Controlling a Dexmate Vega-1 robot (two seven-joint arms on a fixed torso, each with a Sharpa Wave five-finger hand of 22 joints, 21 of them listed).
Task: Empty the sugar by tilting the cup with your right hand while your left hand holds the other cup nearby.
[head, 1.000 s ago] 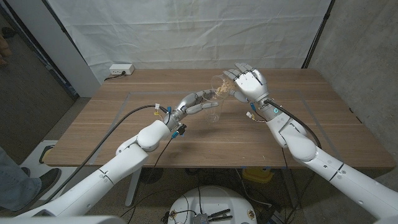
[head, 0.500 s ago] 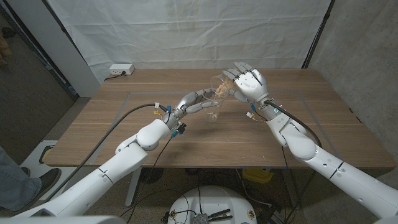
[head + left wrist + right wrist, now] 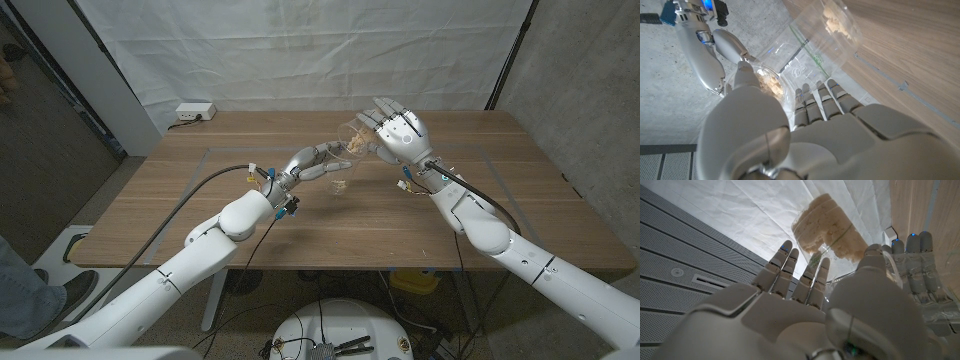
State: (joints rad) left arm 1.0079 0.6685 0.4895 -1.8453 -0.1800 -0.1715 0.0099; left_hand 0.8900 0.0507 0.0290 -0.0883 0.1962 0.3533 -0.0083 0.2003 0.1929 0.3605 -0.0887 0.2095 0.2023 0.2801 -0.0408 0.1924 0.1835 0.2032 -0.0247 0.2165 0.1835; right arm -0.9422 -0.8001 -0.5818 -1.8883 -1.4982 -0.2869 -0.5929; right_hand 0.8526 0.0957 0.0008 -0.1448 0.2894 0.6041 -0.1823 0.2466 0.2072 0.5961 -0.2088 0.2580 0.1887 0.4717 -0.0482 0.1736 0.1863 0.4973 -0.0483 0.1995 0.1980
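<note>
- The robot's right hand (image 3: 400, 133) is raised above the far middle of the wooden table (image 3: 450, 220), fingers wrapped around a clear plastic cup (image 3: 356, 133) of brownish sugar (image 3: 827, 225). In the right wrist view the fingers (image 3: 790, 272) and thumb clamp the cup's sides.
- That cup is tipped toward the robot's left, its mouth angled down toward the other cup. This looks deliberate: the tilt lets the sugar slide out to the waiting cup.
- In the right wrist view much of the sugar sits packed as a clump against the cup's base, so the cup is likely only partly emptied.
- The left hand (image 3: 312, 163) reaches in from the opposite side and grips a second clear cup (image 3: 341, 180), closed around it from the side. In the left wrist view its fingers (image 3: 815, 100) curl round the wall.
- This receiving cup (image 3: 771, 85) sits lower than and just beside the tilted cup's mouth, upright enough to catch what falls. Some sugar (image 3: 769, 82) is already lying inside it.
- Whether the two cup rims touch cannot be told.
- Farther out, a white power strip (image 3: 194, 111) lies at the table's far left corner, and a white cloth backdrop (image 3: 300, 50) hangs behind the table.
</note>
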